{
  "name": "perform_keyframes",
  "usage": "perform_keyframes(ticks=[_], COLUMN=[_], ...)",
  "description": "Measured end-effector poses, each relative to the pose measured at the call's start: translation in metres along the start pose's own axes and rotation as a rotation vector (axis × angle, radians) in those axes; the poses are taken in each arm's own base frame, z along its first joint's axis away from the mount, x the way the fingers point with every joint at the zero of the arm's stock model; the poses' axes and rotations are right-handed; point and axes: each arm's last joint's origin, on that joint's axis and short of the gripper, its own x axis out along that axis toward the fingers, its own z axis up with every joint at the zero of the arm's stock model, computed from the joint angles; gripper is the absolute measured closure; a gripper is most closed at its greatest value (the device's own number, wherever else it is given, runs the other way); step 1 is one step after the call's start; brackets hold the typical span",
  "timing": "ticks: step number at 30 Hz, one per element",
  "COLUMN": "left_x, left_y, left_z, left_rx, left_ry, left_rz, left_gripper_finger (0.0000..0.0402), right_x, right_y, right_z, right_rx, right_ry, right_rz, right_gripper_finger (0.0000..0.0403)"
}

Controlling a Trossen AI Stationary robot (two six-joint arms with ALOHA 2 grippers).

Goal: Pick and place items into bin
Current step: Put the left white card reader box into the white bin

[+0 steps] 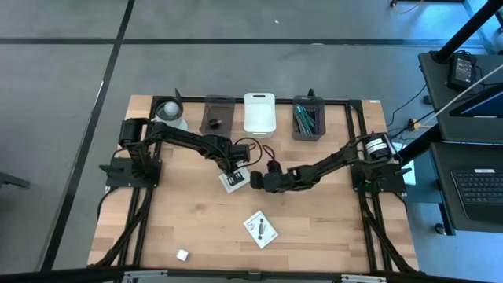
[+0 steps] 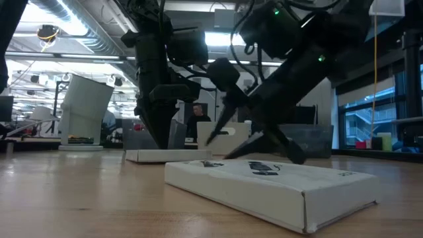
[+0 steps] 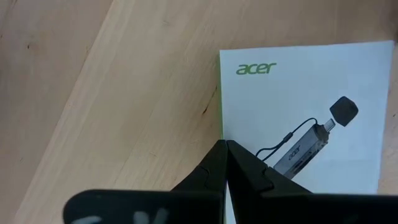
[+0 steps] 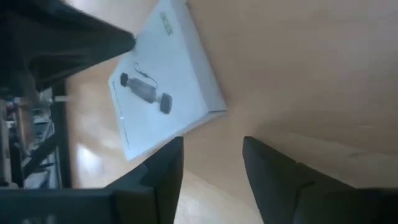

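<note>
The packet lying flat in front of the white bin looks light, stiff and slick, so the clenched left gripper should regrasp its edge; the right gripper waits released beside it.

Both arms are dark, nearly black, built of slim jointed links rising from black bases bolted near the table's left and right edges. The left hand and right hand each end in two flat, tapering matte-black fingers. Thin dark cables loop along the links, and the right arm's shoulder carries a silver-grey cylindrical part.
</note>
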Motion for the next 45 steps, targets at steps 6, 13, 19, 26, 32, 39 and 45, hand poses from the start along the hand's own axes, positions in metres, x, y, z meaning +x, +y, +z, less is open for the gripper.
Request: perform_keyframes(ticks=[6,13,19,26,32,39,45], left_x=[0.0,0.0,0.0,0.0,0.0,0.0,0.0], left_y=[0.0,0.003,0.006,0.006,0.008,0.008,0.008], left_z=[0.0,0.001,0.002,0.002,-0.001,-0.002,-0.002], left_rx=[0.007,0.003,-0.001,-0.001,0.021,0.01,0.01], left_ry=[0.004,0.005,0.009,0.01,0.036,0.042,0.044], left_rz=[0.002,0.001,-0.004,-0.006,0.034,0.03,0.028], left_gripper_finger=[0.0398,0.0398,0.0398,0.0398,0.0398,0.0398,0.0398], right_x=[0.005,0.008,0.009,0.02,0.04,0.042,0.042], right_y=[0.0,0.002,0.002,0.006,0.017,0.02,0.02], right_z=[0.005,0.012,0.019,0.023,0.016,0.017,0.016], right_rx=[0.017,0.025,0.023,0.035,0.02,-0.015,-0.037], right_ry=[-0.015,-0.025,-0.043,-0.003,0.036,0.071,0.071], right_rz=[0.019,0.036,0.037,0.061,0.09,0.101,0.096], right_gripper_finger=[0.0195,0.0168,0.0167,0.0167,0.0167,0.0167,0.0212])
